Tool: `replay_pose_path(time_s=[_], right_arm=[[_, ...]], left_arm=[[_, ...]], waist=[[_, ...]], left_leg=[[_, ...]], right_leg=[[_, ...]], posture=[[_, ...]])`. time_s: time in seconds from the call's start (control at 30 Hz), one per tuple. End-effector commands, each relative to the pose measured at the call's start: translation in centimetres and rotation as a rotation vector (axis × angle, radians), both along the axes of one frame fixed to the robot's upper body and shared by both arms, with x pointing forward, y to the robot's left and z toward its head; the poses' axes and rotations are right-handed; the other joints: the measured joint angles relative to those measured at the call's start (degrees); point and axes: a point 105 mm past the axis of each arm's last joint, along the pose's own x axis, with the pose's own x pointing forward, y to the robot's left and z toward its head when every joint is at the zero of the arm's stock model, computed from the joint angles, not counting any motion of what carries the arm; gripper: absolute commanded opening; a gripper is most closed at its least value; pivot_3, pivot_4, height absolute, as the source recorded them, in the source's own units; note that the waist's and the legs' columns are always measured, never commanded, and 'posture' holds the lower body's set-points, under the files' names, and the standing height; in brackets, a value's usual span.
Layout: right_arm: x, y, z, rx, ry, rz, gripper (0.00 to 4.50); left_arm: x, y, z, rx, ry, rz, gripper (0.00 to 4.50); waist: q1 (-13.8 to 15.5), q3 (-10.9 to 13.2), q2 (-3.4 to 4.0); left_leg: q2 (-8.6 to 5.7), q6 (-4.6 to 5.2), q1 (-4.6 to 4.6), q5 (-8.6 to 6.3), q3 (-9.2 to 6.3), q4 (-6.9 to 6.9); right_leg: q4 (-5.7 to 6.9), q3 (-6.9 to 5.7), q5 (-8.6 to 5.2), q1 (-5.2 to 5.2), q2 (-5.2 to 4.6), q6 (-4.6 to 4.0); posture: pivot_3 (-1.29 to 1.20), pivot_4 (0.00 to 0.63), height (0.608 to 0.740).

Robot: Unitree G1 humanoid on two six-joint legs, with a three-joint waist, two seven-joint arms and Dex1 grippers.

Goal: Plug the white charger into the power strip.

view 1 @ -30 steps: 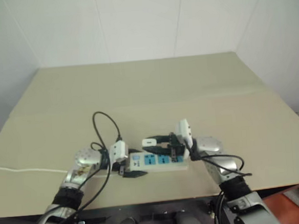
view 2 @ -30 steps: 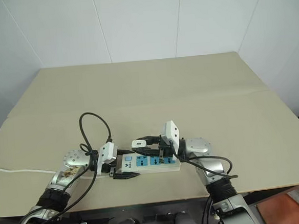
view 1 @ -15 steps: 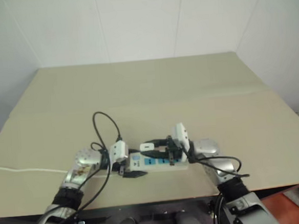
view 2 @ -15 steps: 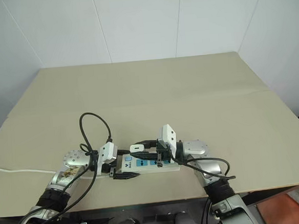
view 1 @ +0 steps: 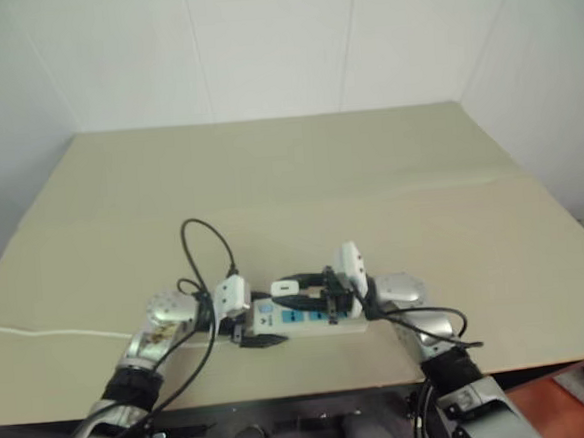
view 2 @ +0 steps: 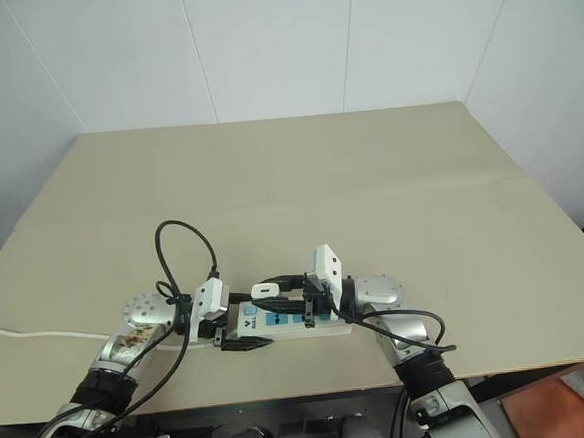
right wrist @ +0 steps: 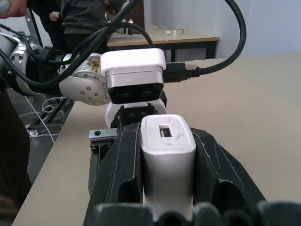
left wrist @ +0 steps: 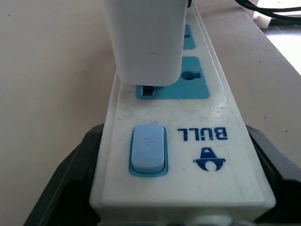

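Low centre of the head view: left gripper (view 2: 242, 335) wide around switch end of power strip (view 2: 289, 319). Right gripper (view 2: 277, 294) clamps charger (view 2: 265, 291) over first socket. Risk: prongs misaligned w/ slots, strip skids if pushed sideways.

The long white plastic power strip with blue socket panels (view 2: 291, 319) lies flat on the wide tan table (view 2: 370, 193), close to the near edge and about in the middle from left to right. Its switch end points left. The left gripper (view 2: 238, 336) sits at that switch end, with one finger on each long side of the strip. The small white rounded charger (view 2: 265, 291) is above the first socket next to the switch, held between the fingers of the right gripper (view 2: 269, 293), which reaches in from the right over the strip. A thin white cord (view 2: 39, 334) lies on the table far to the left.
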Motion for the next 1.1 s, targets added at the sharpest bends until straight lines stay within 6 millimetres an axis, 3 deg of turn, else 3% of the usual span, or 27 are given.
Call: replay_pose_path(time_s=[0.03,0.5,0.9,1.1], right_arm=[[0.3,-0.2,0.3,-0.001,-0.03,-0.016,1.15],[0.2,-1.4,-0.7,-0.038,-0.012,-0.033,1.15],[0.5,-1.1,-2.2,-0.061,0.024,-0.043,1.15],[0.7,-2.6,-3.8,-0.09,0.072,-0.085,1.15]], left_arm=[[-0.8,0.3,-1.1,0.063,0.026,-0.033,3.34],[-0.9,0.3,-1.1,0.065,0.028,-0.036,3.34],[-0.9,0.4,-1.1,0.067,0.027,-0.03,3.34],[-0.9,0.5,-1.1,0.067,0.026,-0.023,3.34]], waist=[[0.0,0.0,0.0],[0.1,0.0,0.0],[0.1,0.0,-0.01],[0.0,0.0,-0.01]], left_leg=[[0.0,0.0,0.0,0.0,0.0,0.0],[0.0,0.0,0.07,0.0,0.0,0.0],[0.01,0.0,0.35,0.0,-0.02,-0.03],[0.02,0.0,0.64,0.0,-0.01,-0.09]], right_leg=[[0.0,0.0,0.0,0.0,0.0,0.0],[-0.04,-0.01,0.0,0.1,0.0,0.0],[-0.17,-0.03,-0.13,0.46,0.0,0.2],[-0.2,-0.03,-0.22,0.74,0.0,0.29]], posture=[[0.0,0.15,0.74],[0.0,0.15,0.74],[0.0,0.15,0.74],[0.0,0.15,0.74]])
